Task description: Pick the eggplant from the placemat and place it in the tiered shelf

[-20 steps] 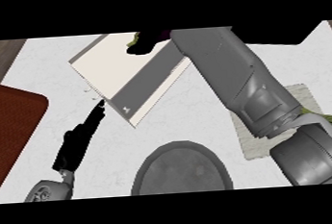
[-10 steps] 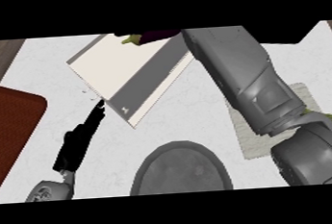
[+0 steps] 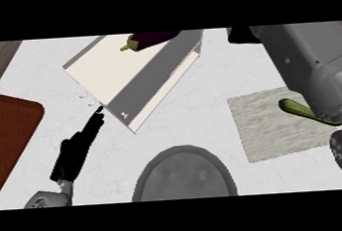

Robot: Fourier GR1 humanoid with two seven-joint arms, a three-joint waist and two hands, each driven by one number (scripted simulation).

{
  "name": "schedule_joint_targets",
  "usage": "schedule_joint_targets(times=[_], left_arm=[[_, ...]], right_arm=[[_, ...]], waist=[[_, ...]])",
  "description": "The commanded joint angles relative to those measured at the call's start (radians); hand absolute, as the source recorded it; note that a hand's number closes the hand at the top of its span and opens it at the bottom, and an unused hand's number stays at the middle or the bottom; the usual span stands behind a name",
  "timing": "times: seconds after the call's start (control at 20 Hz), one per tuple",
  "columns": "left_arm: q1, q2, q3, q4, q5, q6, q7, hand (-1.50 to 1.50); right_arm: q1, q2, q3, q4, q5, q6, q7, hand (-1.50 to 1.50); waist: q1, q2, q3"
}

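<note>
At the far edge of the cream, grey-walled tiered shelf lies the dark purple eggplant, apart from my right hand; so little of that hand shows that I cannot tell whether it is open or closed. I judge the placing done, and that arm is already clear of the shelf. My left hand lies open, fingers straight, at the lower left.

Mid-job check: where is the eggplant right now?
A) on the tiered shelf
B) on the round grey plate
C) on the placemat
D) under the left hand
A: the eggplant lies on the white top of the tiered shelf, at the view's upper edge, apart from the placemat.
</note>
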Motion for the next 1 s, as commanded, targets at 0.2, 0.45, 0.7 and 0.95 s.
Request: schedule_joint_targets(times=[0.2, 0.45, 0.7, 0.95], left_arm=[[-0.002, -0.007, 0.014, -0.011, 0.005, 0.002, 0.005, 0.00], [-0.010, -0.024, 0.013, 0.009, -0.003, 0.012, -0.001, 0.00], [-0.059, -0.016, 0.017, 0.027, -0.009, 0.000, 0.032, 0.00], [0.026, -0.025, -0.022, -0.026, -0.027, -0.002, -0.013, 0.00]], right_arm=[[0.122, -0.247, -0.010, 0.027, 0.006, 0.197, -0.028, -1.50], [0.190, -0.309, 0.002, 0.023, 0.024, 0.303, -0.130, -1.50], [0.197, -0.358, 0.006, 0.027, 0.032, 0.399, -0.167, -1.50], [0.211, -0.408, 0.028, 0.042, 0.065, 0.418, -0.171, -1.50]], waist=[[-0.009, 0.001, 0.001], [-0.001, 0.006, 0.002], [0.004, 0.010, 0.002], [0.026, 0.008, 0.003]])
